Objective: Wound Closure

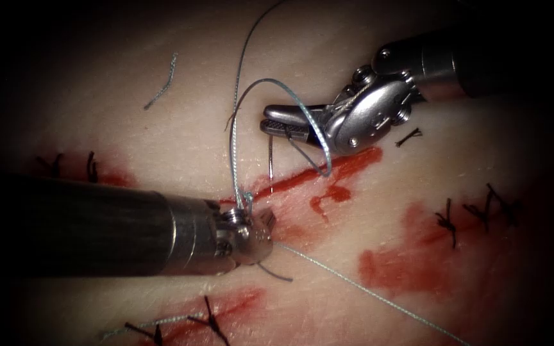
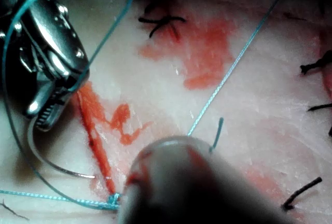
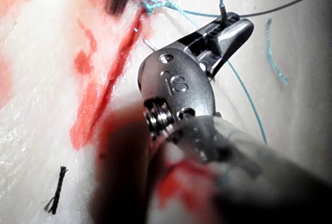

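The right tool (image 1: 276, 122) enters from the upper right of the endoscope frame, its fingers closed on the curved needle (image 1: 271, 160) near its blunt end. The needle hangs below the fingers over the lower left part of the cut (image 1: 315, 174), free of the tissue (image 1: 161, 147). A loop of blue thread (image 1: 270, 82) arches over this tool's fingers and runs down to a knot (image 1: 246, 197) at the cut's lower left end. The left tool (image 1: 254, 234) lies at lower left, its tip beside the knot; whether its fingers are wide, narrow or holding thread cannot be told. A further strand of thread runs from this tip toward the lower right corner. Red fluid (image 1: 405, 263) stains the tissue right of the cut. Dark finished stitches (image 1: 447, 221) lie at right, and a cut thread end (image 1: 161, 90) lies at upper left.
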### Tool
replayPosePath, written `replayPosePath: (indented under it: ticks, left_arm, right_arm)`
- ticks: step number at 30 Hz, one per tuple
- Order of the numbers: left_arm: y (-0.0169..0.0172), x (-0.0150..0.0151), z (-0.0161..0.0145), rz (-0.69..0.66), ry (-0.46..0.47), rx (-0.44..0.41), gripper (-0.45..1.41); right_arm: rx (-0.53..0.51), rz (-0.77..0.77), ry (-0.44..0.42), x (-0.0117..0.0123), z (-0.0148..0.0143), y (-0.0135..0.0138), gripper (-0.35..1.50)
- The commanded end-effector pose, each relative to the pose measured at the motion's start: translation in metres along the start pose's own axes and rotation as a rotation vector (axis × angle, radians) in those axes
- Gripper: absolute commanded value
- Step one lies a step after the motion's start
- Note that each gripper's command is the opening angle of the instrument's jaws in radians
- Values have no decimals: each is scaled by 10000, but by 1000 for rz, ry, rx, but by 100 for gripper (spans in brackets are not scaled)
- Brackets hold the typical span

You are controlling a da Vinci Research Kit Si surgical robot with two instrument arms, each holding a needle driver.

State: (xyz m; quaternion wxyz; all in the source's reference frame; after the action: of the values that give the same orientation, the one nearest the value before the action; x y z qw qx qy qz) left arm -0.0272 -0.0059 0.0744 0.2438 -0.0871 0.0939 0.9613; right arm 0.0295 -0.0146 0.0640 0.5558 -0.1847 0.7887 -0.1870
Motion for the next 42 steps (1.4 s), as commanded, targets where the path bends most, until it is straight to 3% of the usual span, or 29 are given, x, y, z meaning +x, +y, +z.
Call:
replayPosePath:
  ticks: [1, 7, 14, 25, 42]
  left_arm:
    - [5, 2, 5, 6, 0, -1, -45]
    - [3, 3, 3, 11, -4, -6, -45]
    - [7, 2, 3, 7, -7, 1, -45]
    - [6, 2, 1, 7, -6, -3, -45]
    - [3, 2, 1, 6, -6, -5, -45]
  right_arm:
    - [-3, 19, -1, -4, 7, -1, -35]
    - [-6, 54, -11, -5, 7, -2, -35]
    - [-6, -178, -13, -3, 7, 5, -35]
    - [17, -299, 15, -7, 2, -4, -35]
    - [26, -310, 26, -5, -4, -13, -35]
